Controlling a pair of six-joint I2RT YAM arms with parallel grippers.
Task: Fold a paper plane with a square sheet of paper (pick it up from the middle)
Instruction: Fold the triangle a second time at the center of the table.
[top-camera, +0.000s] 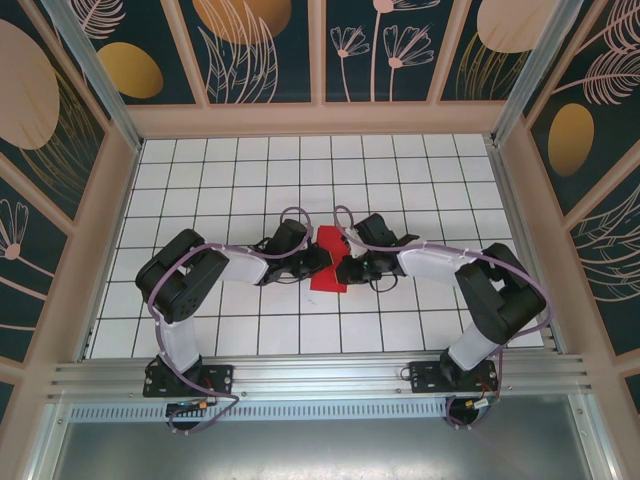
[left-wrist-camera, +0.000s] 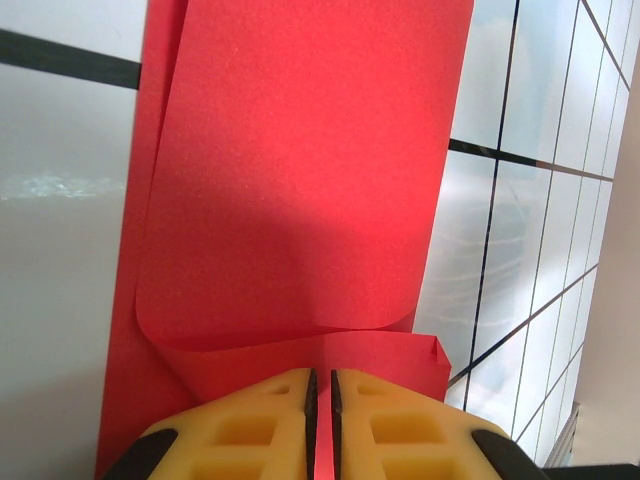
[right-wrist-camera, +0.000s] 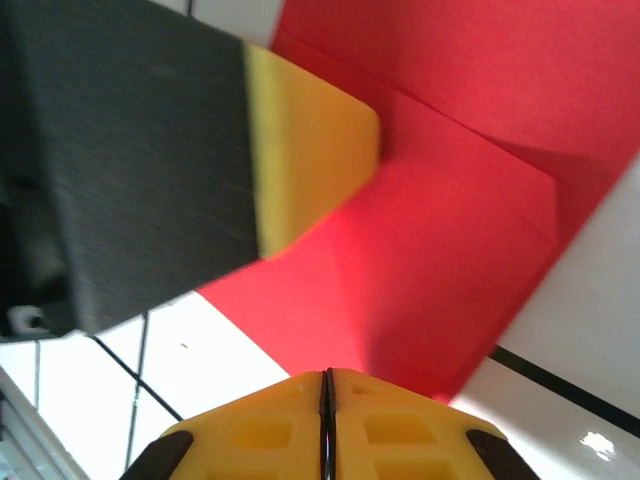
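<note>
- While I watch from above, the square sheet of paper (top-camera: 327, 262), partly folded, sits mid-frame on the bench (top-camera: 250, 170).
- My left claw (left-wrist-camera: 321, 385) is slightly open at its edge.
- My right claw (right-wrist-camera: 326, 385) is closed at its edge.

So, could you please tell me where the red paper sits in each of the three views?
Top external: the red paper lies at the picture's centre, mid-table.
Left wrist: it runs down the middle, from the top edge to the bottom.
Right wrist: it covers the upper right, tapering toward bottom centre.
Shared landmark: the white table with dark grid lines.
</note>
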